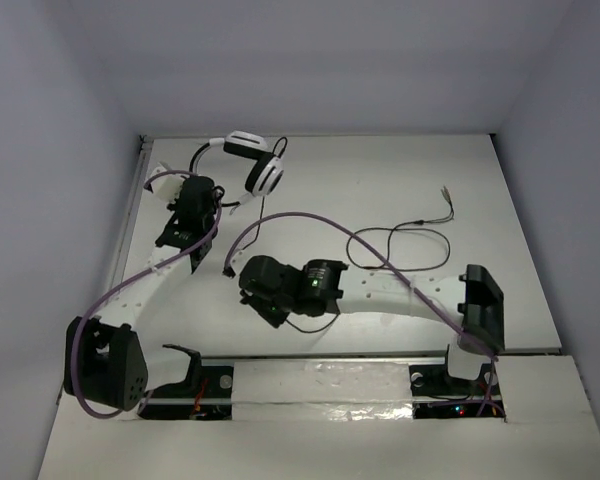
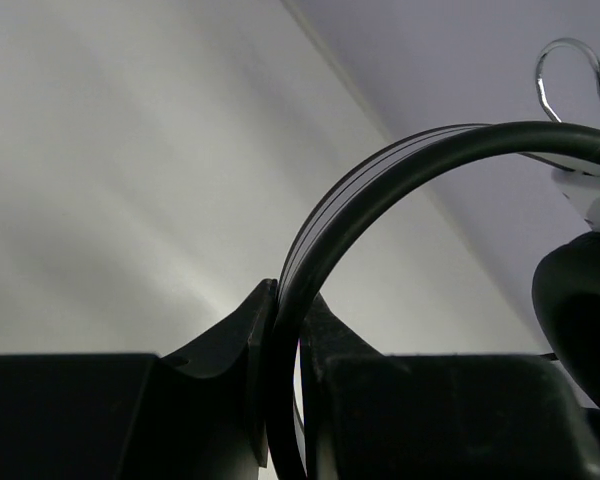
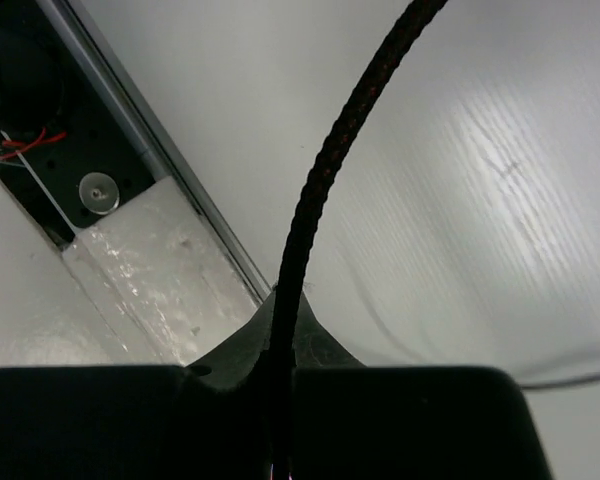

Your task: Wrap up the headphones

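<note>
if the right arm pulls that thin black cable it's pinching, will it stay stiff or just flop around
Probably floppy: the cable lies in loose loops on the table. Its braided look where the right gripper pinches it suggests decent grip, so little slipping. It will likely drag and swing rather than hold shape.

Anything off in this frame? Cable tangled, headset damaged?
No damage visible. The headphones sit at the table's far left, headband pinched in the left gripper. The cable sprawls loose, unwrapped; the right gripper pinches it.

Left fingers point(image 2: 242, 340) and right fingers point(image 3: 242, 352) both pinched closed.
</note>
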{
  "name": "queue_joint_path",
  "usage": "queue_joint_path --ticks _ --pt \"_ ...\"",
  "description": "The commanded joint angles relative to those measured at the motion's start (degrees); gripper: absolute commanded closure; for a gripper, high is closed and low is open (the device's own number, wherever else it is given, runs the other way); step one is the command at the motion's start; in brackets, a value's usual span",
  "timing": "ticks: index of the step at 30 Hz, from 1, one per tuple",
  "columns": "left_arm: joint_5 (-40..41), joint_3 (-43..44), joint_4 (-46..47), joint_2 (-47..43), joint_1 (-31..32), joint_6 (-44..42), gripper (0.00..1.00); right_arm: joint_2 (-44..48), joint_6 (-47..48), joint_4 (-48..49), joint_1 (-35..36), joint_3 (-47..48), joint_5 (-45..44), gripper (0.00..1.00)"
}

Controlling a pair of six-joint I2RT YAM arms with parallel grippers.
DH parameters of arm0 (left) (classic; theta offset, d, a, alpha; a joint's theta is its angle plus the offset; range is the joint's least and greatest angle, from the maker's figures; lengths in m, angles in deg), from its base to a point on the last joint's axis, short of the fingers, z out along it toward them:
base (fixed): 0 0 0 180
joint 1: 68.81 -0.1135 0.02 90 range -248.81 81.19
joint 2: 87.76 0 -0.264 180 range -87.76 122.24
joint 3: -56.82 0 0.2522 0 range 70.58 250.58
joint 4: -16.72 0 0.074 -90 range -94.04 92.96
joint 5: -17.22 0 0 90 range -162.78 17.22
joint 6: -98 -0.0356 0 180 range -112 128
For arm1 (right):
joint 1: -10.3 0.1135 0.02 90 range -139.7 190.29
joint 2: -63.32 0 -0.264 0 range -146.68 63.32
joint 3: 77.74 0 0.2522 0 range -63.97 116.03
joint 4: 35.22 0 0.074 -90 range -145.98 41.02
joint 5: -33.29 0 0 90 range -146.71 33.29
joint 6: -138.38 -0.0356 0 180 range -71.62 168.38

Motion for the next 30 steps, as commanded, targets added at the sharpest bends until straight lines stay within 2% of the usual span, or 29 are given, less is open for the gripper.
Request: queue_joint_path --ticks 1,5,8,9,13,17,20,24,25,30 --pt "4.1 -0.7 4.0 0.1 2.0 -3.2 1.00 7.2 3.3 -7.9 -1.6 4.9 -4.9 1.00" --pt "2.3 -3.0 4.9 0.4 5.9 -5.9 1.00 8.3 6.3 -11.6 -2.2 10.4 -9.9 1.00" --pt "-3.5 -6.0 7.7 -0.9 7.8 -9.1 1.00 9.8 7.0 -11.9 -4.5 13.1 -10.9 1.00" --pt "-4.3 -6.3 7.6 -1.3 8.4 -9.8 1.00 10.5 7.7 -10.9 -6.6 13.0 -9.8 1.00" --pt "-7.5 -6.4 5.0 -3.8 10.5 -14.0 1.00 10.4 8.5 -13.0 -11.7 15.7 -16.4 1.00" --pt "-11.9 -8.1 4.0 -6.5 11.3 -16.8 1.00 10.3 10.7 -13.2 -15.5 18.4 -18.4 1.00" --pt "-15.7 -8.3 2.7 -8.9 11.3 -18.1 1.00 9.9 11.8 -12.5 -18.4 16.9 -21.3 1.00" --pt "-20.3 -4.6 -5.2 -8.7 11.9 -21.3 1.00 9.7 13.1 -9.9 -22.3 15.9 -24.0 1.00" --pt "-21.5 -3.9 -6.2 -9.0 11.9 -21.8 1.00 9.6 13.4 -8.7 -22.8 15.3 -27.3 1.00" --pt "-23.4 0.9 -13.3 -10.2 11.9 -23.8 1.00 9.7 14.1 -2.9 -27.5 12.1 -24.5 1.00"
